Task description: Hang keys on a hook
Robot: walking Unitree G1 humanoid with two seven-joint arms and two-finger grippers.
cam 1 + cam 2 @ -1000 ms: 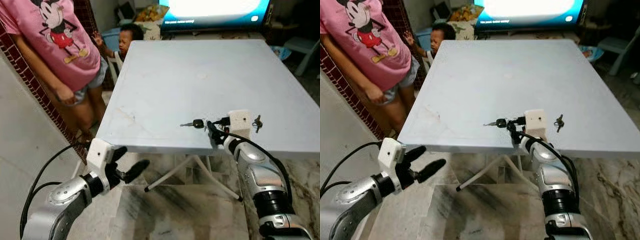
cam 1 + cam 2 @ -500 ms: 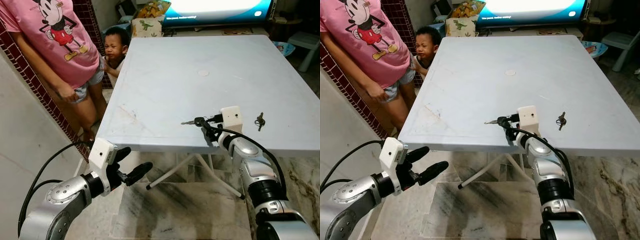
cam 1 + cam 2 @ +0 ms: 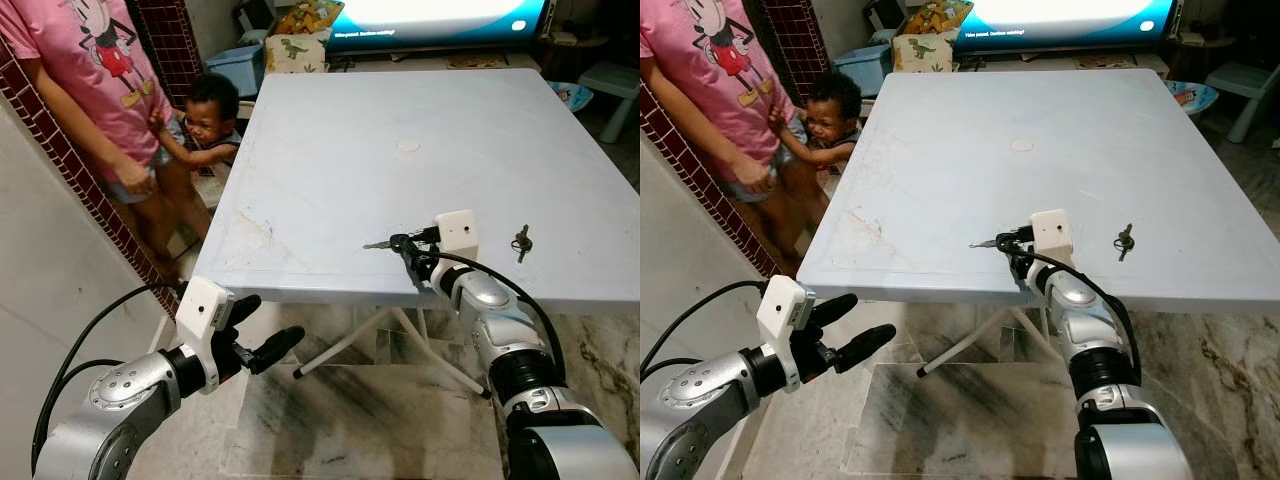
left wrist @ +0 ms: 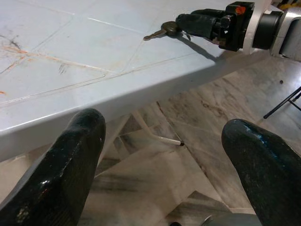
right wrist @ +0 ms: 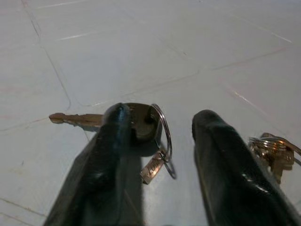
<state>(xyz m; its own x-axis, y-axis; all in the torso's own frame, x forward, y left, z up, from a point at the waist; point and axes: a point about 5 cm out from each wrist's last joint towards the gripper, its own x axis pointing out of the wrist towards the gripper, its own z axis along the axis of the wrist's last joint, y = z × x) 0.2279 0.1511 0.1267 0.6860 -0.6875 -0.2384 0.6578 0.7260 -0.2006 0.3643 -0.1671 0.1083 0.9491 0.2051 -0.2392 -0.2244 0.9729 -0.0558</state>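
A key with a black head (image 3: 385, 243) lies on the white table (image 3: 400, 140) near its front edge. My right gripper (image 3: 407, 246) rests on the table at that key. In the right wrist view the fingers (image 5: 221, 160) stand apart, the key's head (image 5: 142, 126) lies against one fingertip, and its ring and small tag sit in the gap. A second bunch of keys (image 3: 519, 240) lies just to the right. My left gripper (image 3: 268, 322) hangs open in front of the table's front left corner, holding nothing.
A person in a pink shirt (image 3: 90, 70) stands at the table's left side with a small child (image 3: 205, 120) clinging to them. A brick wall edge (image 3: 70, 190) runs down the left. A lit screen (image 3: 440, 15) is behind the table, a pale chair (image 3: 615, 85) at the far right.
The child has moved from the table's far left corner over to the person. My right gripper stays at the key. The left arm has barely moved.
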